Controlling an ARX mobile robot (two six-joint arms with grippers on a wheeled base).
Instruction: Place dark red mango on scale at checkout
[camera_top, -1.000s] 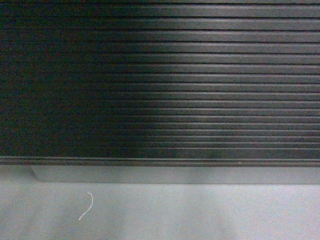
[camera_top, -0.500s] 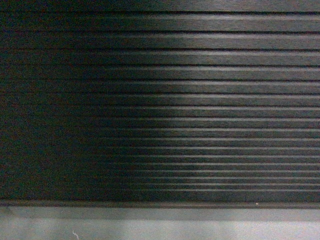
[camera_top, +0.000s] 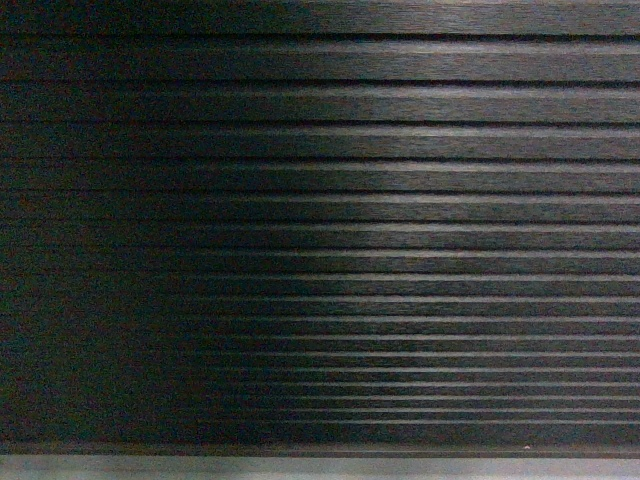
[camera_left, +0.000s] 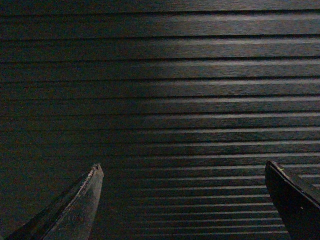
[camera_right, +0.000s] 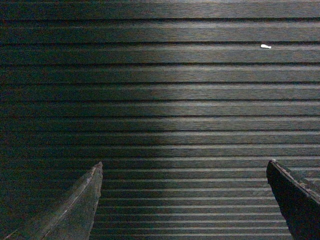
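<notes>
The checkout's dark ribbed front panel (camera_top: 330, 230) fills the head view, with a thin strip of its grey plinth (camera_top: 320, 467) along the bottom edge. Neither the dark red mango nor the scale is in view. The same ribbed panel (camera_left: 165, 90) fills the left wrist view behind my left gripper (camera_left: 182, 172), which is open with nothing between its fingers. My right gripper (camera_right: 184, 170) is also open and empty, facing the panel (camera_right: 165, 95). Neither gripper shows in the head view.
A small white speck (camera_right: 265, 46) sits on a rib at the upper right of the right wrist view. The panel stands close in front of all three cameras.
The ribbed panel has grown larger and slid down the head view. The grey floor with its white thread has dropped out of sight, leaving only a thin strip of plinth.
</notes>
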